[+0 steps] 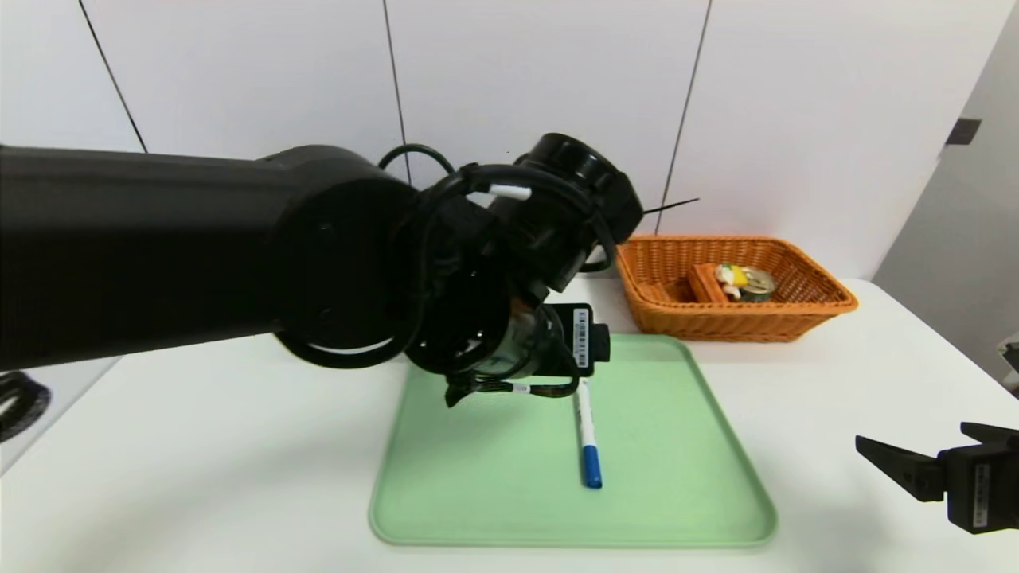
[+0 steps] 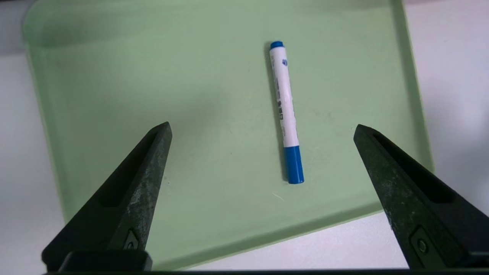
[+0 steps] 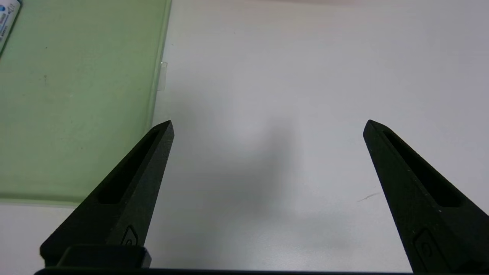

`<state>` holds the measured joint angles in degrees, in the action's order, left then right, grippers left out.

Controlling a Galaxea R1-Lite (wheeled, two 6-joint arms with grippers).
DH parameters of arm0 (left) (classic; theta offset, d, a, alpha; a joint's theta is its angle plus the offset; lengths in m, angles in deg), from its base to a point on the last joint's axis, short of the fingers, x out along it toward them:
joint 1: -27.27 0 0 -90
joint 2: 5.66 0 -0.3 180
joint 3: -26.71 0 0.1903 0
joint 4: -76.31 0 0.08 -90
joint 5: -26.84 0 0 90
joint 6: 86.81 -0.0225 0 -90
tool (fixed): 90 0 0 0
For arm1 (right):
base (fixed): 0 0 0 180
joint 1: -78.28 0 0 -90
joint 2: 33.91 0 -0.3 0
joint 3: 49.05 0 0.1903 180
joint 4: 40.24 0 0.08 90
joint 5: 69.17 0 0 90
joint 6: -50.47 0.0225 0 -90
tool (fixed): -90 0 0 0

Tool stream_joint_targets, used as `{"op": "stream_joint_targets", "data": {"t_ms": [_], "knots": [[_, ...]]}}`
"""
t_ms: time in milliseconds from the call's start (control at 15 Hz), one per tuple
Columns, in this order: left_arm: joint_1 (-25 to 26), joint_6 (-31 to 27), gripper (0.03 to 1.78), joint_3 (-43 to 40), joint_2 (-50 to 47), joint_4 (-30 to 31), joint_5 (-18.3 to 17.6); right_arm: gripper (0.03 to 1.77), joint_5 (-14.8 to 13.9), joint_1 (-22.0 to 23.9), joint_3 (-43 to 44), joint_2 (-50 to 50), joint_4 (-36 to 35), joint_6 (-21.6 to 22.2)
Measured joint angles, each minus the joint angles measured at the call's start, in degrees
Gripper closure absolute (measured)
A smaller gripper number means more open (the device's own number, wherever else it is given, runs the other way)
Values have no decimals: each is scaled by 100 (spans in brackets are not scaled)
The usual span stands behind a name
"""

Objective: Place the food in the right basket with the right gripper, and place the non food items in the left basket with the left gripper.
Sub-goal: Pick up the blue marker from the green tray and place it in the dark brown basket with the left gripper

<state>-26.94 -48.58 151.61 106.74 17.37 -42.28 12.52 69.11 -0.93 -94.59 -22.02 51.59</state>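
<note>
Lying alone on green tray (image 1: pixel 700 477): blue marker (image 1: pixel 587 434); right basket (image 1: pixel 796 322) holds food; left hand (image 2: pixel 261 131) wide, empty.

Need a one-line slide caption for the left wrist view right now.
Left gripper, fingers open, hovers above the blue-capped marker lying alone on the green tray.

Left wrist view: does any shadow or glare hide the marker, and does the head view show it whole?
Left wrist view: the marker lies sharp and whole on the green tray, with a thin shadow along one side and no glare. Head view: the left arm's wrist covers the marker's far end, and the left gripper is hidden.
</note>
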Motion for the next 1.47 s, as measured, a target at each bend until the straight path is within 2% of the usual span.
{"op": "stream_joint_targets", "data": {"t_ms": [133, 267, 800, 1467], "knots": [[-113, 300, 12, 594, 424, -673, -2, 9, -2, 2, -20, 27, -2, 61], [-227, 538, 12, 894, 763, -911, -10, 9, 0, 0, -28, 68, -2, 61], [-361, 978, 12, 1079, 1458, -874, -160, 9, 2, -6, -127, 206, 2, 63], [-325, 945, 12, 1075, 1940, -745, -154, 9, 0, -4, -188, 276, 0, 69]]}}
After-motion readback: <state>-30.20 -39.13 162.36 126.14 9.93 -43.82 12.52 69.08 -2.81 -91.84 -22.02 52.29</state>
